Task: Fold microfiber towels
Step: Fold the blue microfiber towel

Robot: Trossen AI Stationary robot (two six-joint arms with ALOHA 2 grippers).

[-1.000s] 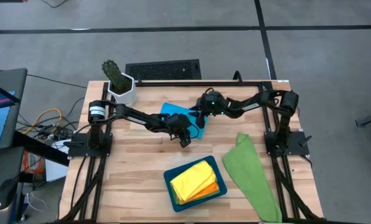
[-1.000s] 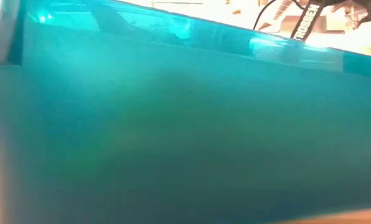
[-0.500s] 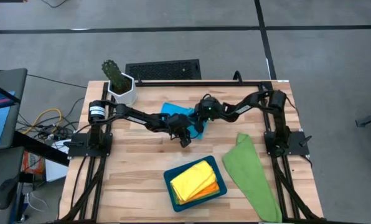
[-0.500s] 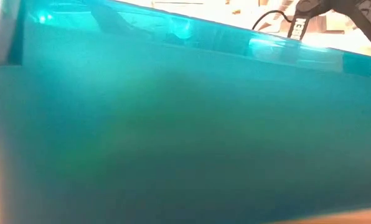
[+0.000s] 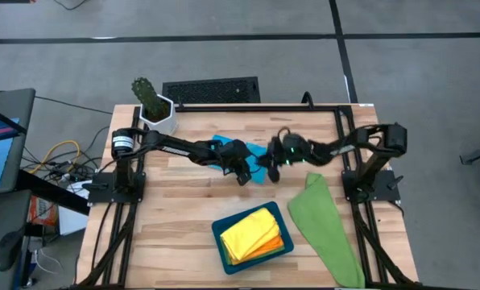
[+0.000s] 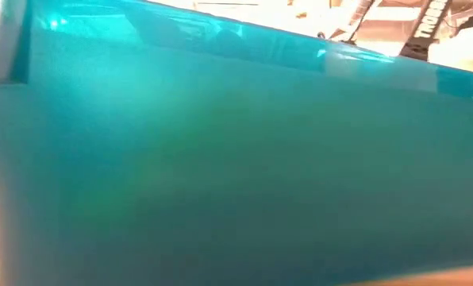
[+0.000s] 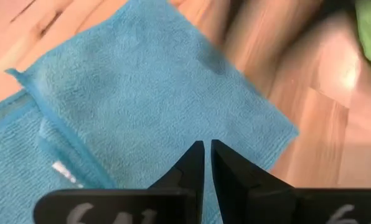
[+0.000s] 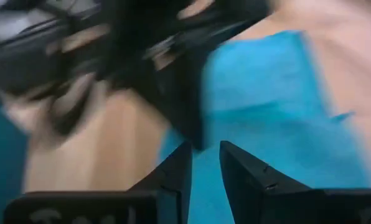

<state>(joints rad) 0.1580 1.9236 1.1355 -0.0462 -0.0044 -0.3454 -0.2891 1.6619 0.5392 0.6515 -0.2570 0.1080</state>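
High view: both arms meet mid-table over the blue towel.
Left claw: fingers nearly together, tips over the blue towel, nothing seen between them.
Right claw: fingers slightly apart; view blurred, probably just above the cloth.
Green towel: lies beside the tray.
Yellow towel: in tray, on orange towel.

overhead view, low view against tray
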